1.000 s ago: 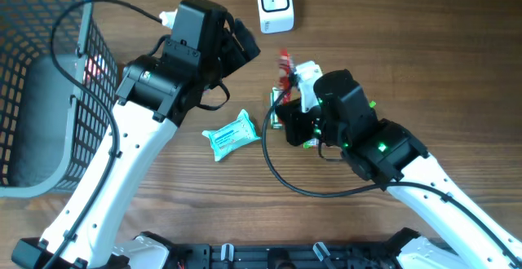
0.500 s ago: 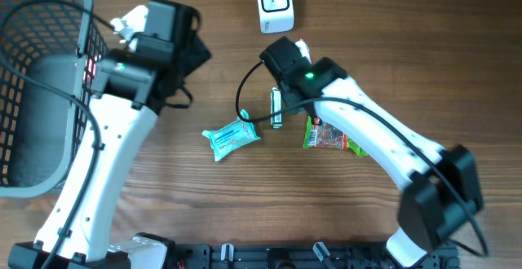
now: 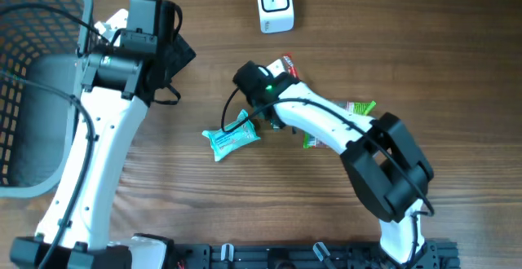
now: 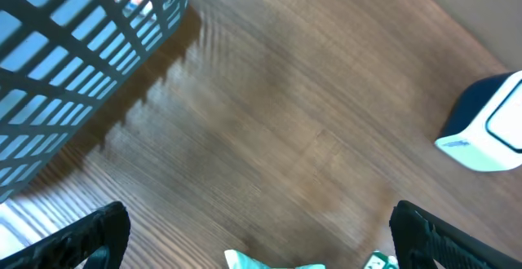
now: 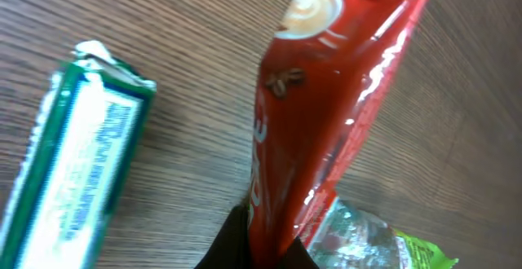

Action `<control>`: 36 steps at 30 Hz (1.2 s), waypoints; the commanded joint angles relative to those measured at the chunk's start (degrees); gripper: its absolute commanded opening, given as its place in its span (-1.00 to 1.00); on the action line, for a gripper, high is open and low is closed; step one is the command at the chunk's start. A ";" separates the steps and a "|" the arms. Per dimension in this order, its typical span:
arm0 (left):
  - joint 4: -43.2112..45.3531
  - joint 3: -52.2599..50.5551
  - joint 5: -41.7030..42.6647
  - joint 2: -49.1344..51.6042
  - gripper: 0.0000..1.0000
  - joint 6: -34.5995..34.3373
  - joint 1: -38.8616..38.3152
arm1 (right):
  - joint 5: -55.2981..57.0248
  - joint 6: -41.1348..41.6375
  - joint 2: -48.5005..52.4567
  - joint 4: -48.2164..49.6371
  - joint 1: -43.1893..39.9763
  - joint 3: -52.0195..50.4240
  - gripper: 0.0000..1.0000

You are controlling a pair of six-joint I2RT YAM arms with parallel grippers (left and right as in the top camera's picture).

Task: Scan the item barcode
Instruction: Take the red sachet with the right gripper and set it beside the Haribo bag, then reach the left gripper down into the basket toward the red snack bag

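The glossy red foil sachet [image 5: 326, 114] is being pinched at its lower end by the right end effector [image 5: 263, 249], pressed together on it. Compared with a second ago, it is being held clear of the slim green-and-white packet [image 5: 73, 163] and the crinkled green snack bag [image 3: 361, 106], lower over the wooden bench [image 3: 424, 41] and still apart from the white box-shaped barcode scanner [image 3: 275, 4]. The left end effector [image 4: 261, 244], spread wide and empty, is being drawn back towards the grey wire basket [image 3: 33, 24]. The sachet is probably being set down on the bench, not turned to the scanner's window.
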 commanded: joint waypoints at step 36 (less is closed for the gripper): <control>-4.39 20.96 11.21 20.44 1.00 21.92 39.85 | -31.36 -2.82 -16.90 -1.99 -27.12 7.80 0.99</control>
